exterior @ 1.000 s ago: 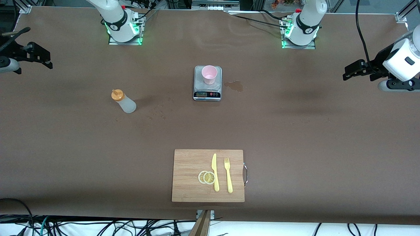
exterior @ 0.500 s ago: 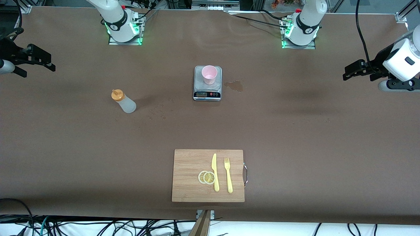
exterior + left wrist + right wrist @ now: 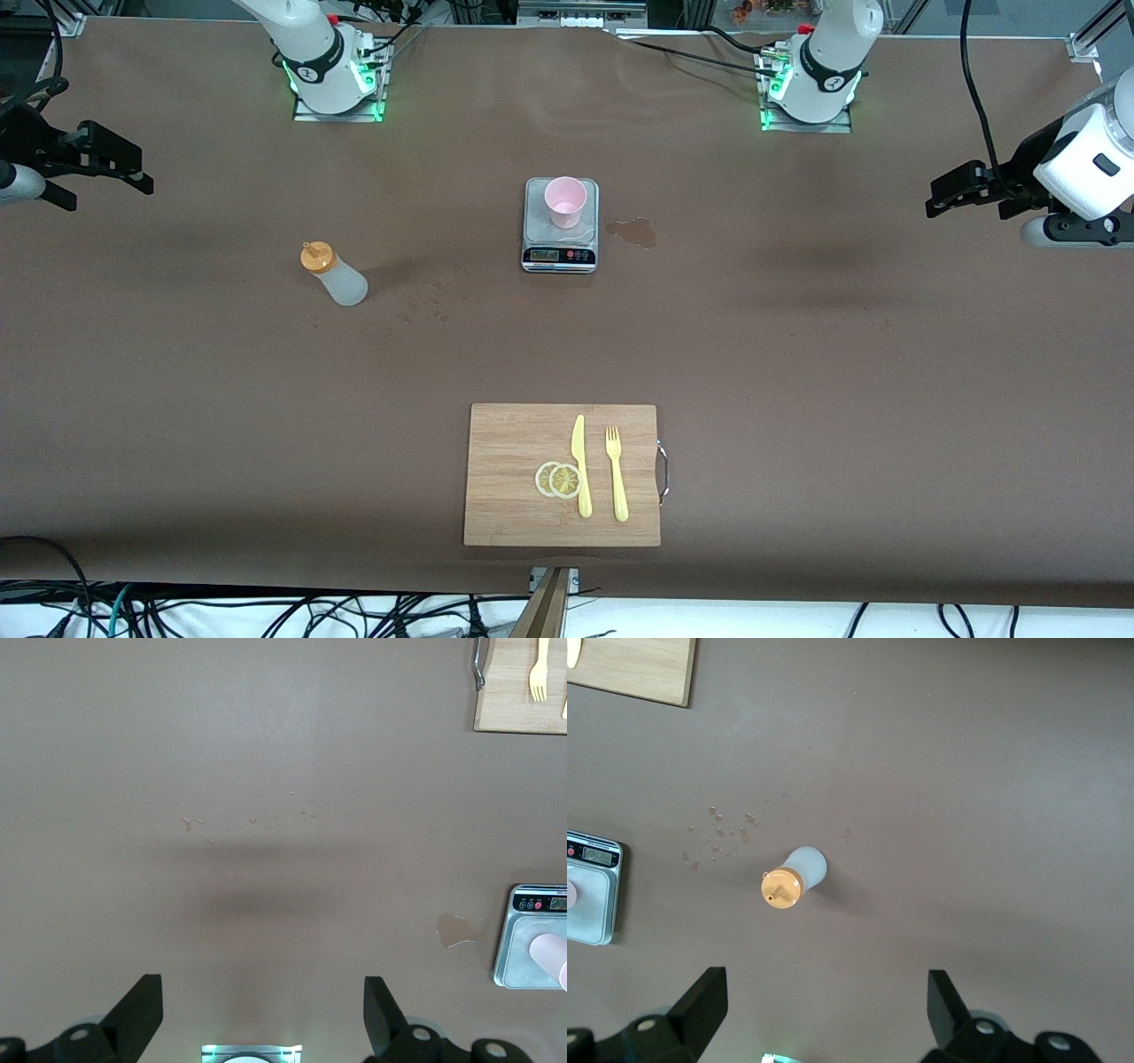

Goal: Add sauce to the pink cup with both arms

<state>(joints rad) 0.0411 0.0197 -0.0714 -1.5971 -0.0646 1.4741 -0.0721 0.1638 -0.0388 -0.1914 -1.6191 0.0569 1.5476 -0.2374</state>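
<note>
The sauce bottle (image 3: 334, 276), whitish with an orange cap, stands on the brown table toward the right arm's end, a little nearer the front camera than the scale. It also shows in the right wrist view (image 3: 796, 879). The pink cup (image 3: 565, 201) stands upright on a grey scale (image 3: 560, 255) mid-table; the left wrist view shows the cup's edge (image 3: 551, 952). My right gripper (image 3: 108, 193) hangs open and empty over the right arm's end of the table, its jaws wide apart (image 3: 824, 1010). My left gripper (image 3: 937, 199) waits open and empty over the left arm's end (image 3: 263, 1014).
A brownish stain (image 3: 633, 232) lies beside the scale toward the left arm's end. A wooden cutting board (image 3: 514, 443) near the front edge carries a yellow knife (image 3: 580, 465), a yellow fork (image 3: 617, 474) and two lemon slices (image 3: 558, 479). Small droplets (image 3: 722, 828) lie between bottle and scale.
My right gripper has shifted slightly inward over the table's end and turned a little. The left arm, the bottle and the cup have not moved.
</note>
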